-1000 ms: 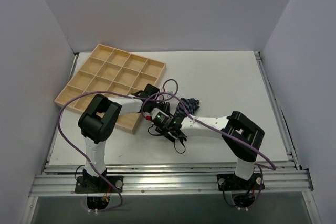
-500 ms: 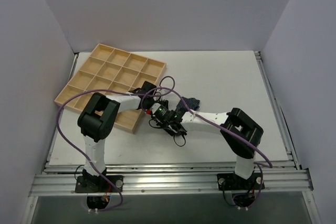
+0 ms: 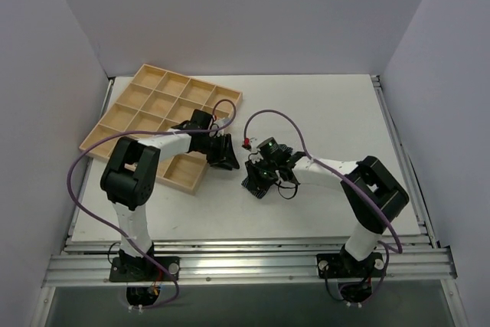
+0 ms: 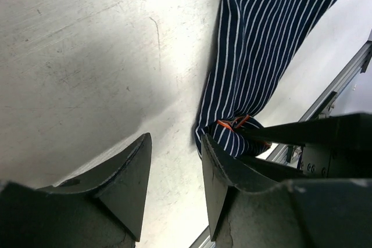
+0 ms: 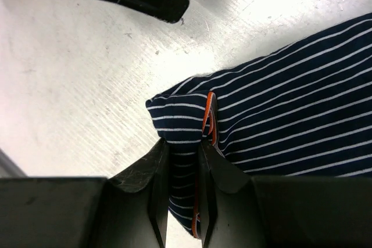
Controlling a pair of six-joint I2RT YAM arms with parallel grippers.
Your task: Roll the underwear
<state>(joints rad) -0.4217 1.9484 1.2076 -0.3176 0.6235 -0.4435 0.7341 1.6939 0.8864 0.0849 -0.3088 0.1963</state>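
Pinching the folded end of the striped underwear (image 5: 279,85) in the clenched right end effector (image 5: 185,146), flat on the white worktop (image 3: 329,112); holding the left end effector (image 4: 174,143) released, just beside the cloth.

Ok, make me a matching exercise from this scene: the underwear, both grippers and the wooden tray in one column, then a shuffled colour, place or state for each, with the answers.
Things:
1. underwear
2. left gripper
3. right gripper
4. wooden tray

Descriptions:
A. shut on a folded, orange-edged end
B. navy with thin white stripes
C. far left in the top view, cells bare
D. open, nothing between its fingers

Pairs: 1-B, 2-D, 3-A, 4-C
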